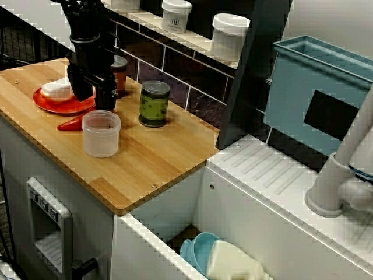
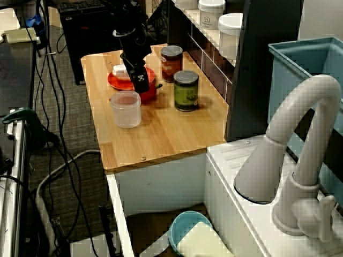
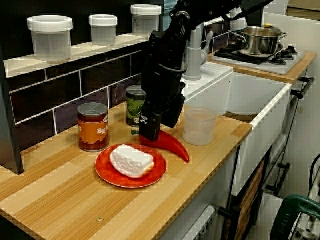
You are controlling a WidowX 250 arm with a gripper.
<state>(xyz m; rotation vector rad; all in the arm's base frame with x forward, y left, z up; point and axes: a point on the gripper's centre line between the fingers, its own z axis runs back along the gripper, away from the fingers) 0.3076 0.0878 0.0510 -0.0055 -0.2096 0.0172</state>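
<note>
My black gripper is low over the wooden counter, at the thick end of a red pepper that lies flat beside a red plate. Its fingers stand apart, one on each side of the pepper's thick end, so it reads as open. In the view from the counter's far end the pepper's green stem shows just left of the gripper. A white lump lies on the plate. A clear plastic cup stands just in front of the gripper, in the high view along the counter.
A green can and an orange can stand by the tiled back wall. Lidded white jars sit on the ledge above. To the right are a sink with a blue bowl, a tap and a blue rack.
</note>
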